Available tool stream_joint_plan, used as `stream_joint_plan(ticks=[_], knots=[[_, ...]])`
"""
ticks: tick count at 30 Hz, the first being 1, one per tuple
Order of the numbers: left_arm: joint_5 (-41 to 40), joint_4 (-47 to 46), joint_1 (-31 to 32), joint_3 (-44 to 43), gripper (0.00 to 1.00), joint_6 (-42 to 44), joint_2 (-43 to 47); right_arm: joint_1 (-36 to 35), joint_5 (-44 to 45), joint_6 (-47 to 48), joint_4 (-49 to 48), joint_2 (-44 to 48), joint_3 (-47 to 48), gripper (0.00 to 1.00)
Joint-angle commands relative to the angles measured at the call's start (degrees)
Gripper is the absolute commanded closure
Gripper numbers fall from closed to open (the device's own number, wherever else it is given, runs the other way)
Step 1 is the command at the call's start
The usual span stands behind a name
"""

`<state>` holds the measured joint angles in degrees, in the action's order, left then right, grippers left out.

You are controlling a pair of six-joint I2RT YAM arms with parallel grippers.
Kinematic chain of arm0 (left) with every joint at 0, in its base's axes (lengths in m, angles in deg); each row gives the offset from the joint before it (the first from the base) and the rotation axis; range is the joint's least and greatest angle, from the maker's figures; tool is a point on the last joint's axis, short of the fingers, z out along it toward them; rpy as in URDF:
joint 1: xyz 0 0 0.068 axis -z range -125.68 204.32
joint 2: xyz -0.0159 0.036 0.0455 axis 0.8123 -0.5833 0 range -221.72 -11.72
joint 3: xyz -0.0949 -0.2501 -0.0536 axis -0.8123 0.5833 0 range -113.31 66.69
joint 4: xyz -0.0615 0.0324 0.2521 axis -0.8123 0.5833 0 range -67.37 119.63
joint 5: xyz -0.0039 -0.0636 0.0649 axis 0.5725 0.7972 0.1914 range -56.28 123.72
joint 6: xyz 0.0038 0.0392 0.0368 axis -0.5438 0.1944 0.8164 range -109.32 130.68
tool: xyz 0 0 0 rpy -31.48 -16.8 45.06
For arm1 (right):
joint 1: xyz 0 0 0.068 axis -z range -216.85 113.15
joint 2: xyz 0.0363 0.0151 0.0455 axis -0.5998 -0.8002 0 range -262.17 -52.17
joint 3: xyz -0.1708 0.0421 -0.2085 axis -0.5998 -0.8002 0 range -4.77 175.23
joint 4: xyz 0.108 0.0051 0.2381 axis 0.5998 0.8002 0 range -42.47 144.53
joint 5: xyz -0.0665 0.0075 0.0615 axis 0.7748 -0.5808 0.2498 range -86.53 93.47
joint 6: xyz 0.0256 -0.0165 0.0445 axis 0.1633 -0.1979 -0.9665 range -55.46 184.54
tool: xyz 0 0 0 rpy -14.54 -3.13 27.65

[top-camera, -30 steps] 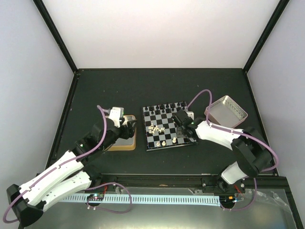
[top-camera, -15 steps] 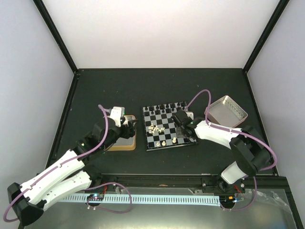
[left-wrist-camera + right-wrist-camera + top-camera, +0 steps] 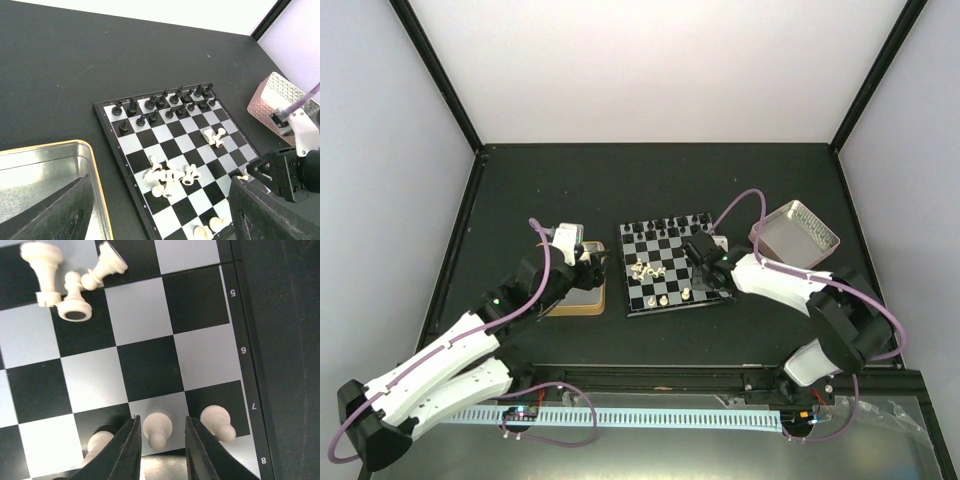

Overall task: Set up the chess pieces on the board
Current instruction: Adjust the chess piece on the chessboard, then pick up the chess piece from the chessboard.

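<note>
R claw (image 3: 161, 422) straddles small cream pawn (image 3: 157, 429), upright on black-white checkered board (image 3: 145, 370) near its edge; released, not touching. Lift straight up, avoid neighbour pawn (image 3: 216, 421). L claw (image 3: 161, 181) spread wide, empty.

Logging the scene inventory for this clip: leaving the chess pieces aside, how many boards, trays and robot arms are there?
chessboard: 1
trays: 2 (gold-rimmed tin tray, pink-sided tray)
robot arms: 2 (left arm, right arm)
Total: 5
</note>
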<state>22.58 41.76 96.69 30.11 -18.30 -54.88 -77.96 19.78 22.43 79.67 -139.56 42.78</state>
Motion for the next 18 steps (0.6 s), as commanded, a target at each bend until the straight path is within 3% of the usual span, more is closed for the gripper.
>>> stream_joint_plan(ticks=[1, 18], knots=[[-0.64, -1.50, -0.44, -1.11, 0.25, 0.73, 0.09, 0.15, 1.89, -0.30, 1.07, 3.06, 2.95, 0.72], [-0.78, -0.22, -0.50, -1.61, 0.25, 0.23, 0.53, 0.61, 2.27, 4.56, -3.93, -11.81, 17.73, 0.67]])
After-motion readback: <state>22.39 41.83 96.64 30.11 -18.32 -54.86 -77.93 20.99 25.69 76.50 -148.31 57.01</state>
